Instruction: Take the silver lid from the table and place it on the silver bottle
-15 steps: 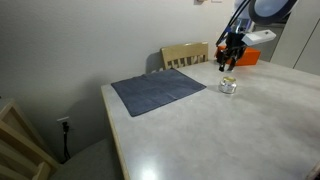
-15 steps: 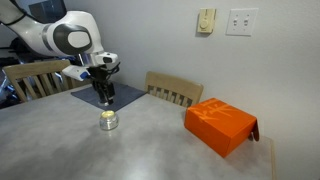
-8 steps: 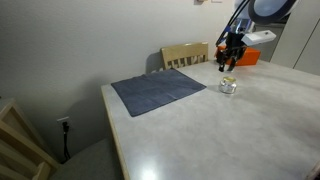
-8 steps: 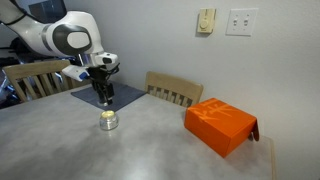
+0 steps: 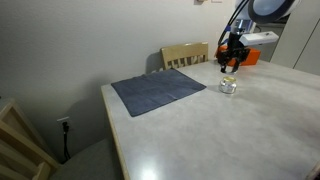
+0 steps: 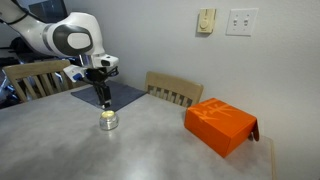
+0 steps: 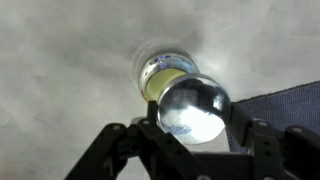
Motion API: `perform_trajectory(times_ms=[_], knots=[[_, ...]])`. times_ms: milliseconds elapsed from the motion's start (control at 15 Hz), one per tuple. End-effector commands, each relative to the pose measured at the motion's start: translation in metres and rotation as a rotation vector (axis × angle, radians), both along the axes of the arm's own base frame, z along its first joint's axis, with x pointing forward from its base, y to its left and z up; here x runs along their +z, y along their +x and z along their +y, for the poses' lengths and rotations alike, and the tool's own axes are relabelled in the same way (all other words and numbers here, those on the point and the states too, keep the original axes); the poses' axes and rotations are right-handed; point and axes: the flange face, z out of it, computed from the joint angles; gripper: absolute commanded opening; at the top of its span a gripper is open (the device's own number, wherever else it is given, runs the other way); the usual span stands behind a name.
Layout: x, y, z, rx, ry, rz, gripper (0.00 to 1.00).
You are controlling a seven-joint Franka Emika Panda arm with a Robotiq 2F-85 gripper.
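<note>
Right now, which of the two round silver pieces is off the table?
The silver lid: the flat shiny disc held in the gripper. The silver bottle, yellowish at its top, stands on the table below it.

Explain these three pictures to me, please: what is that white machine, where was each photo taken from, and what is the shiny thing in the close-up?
The white machine is a robot arm, steered by a person. Two pictures come from cameras standing in the room, looking at the same table from different places. The third comes from a camera on the arm's wrist, looking down past its two dark fingers. Between them, the fingers hold the silver lid, a small shiny disc. Just below it stands the silver bottle, a squat little container with a yellowish top. The lid hangs above it and is not yet on it. Also on the table are a grey mat and an orange box. A wooden chair stands behind the table.
</note>
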Motion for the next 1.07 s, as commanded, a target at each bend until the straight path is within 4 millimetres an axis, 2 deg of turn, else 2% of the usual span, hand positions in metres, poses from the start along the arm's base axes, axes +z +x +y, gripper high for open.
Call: perform_trajectory(times_ms=[0, 533, 800, 1000], knots=[[-0.008, 0.001, -0.003, -0.061, 0.028, 0.049, 0.44], [-0.029, 0.001, -0.021, -0.132, 0.021, 0.074, 0.44], [-0.034, 0.005, -0.018, -0.125, 0.032, 0.078, 0.44], [-0.029, 0.008, -0.016, -0.113, 0.03, 0.063, 0.44]])
